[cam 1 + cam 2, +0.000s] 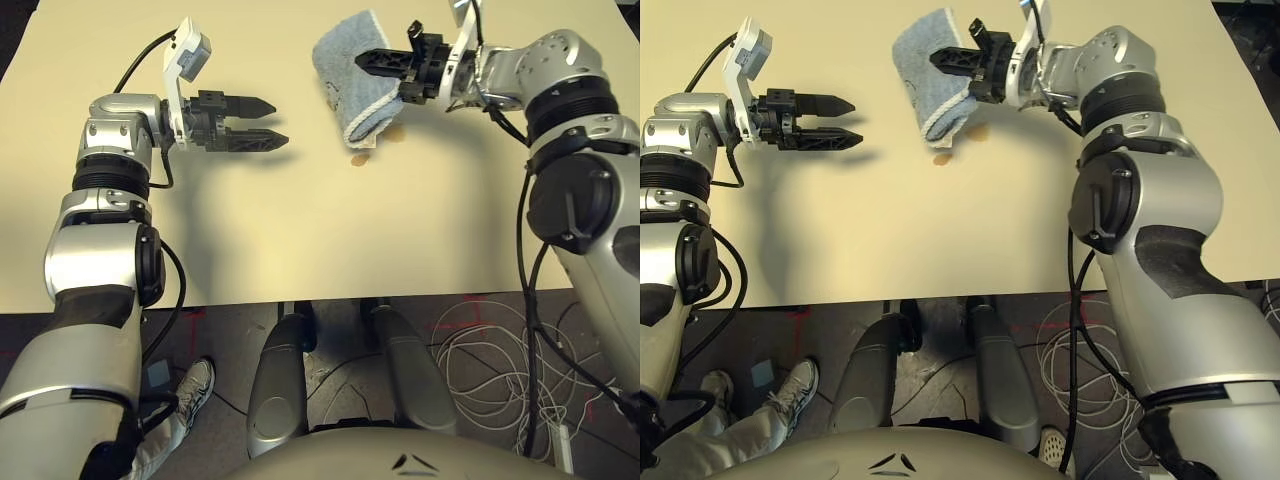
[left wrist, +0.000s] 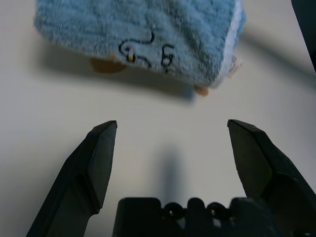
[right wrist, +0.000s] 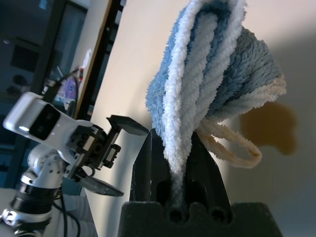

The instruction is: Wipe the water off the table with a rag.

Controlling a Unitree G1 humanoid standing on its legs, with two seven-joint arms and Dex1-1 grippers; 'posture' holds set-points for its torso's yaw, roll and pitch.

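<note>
In the left eye view we find the right gripper [image 1: 388, 64] pinched on the rag [image 1: 352, 78], whose long axis runs away from us; water [image 1: 360, 159] lies at its near end, on the robot's side. In the left wrist view, the left gripper [image 2: 172, 123] stands wide, rag beyond its tips. In the right wrist view, water lies beside the gripped cloth. We note no containers.

rag [image 1: 350, 75]: light blue, folded, pale edging tan-stained at one corner, dark squiggle, pinched in right gripper [image 3: 174, 136], shadow beneath | water [image 1: 360, 159]: small brownish-tan blotches on table, beside and partly behind rag | table [image 1: 300, 230]: flat, cream-beige
</note>
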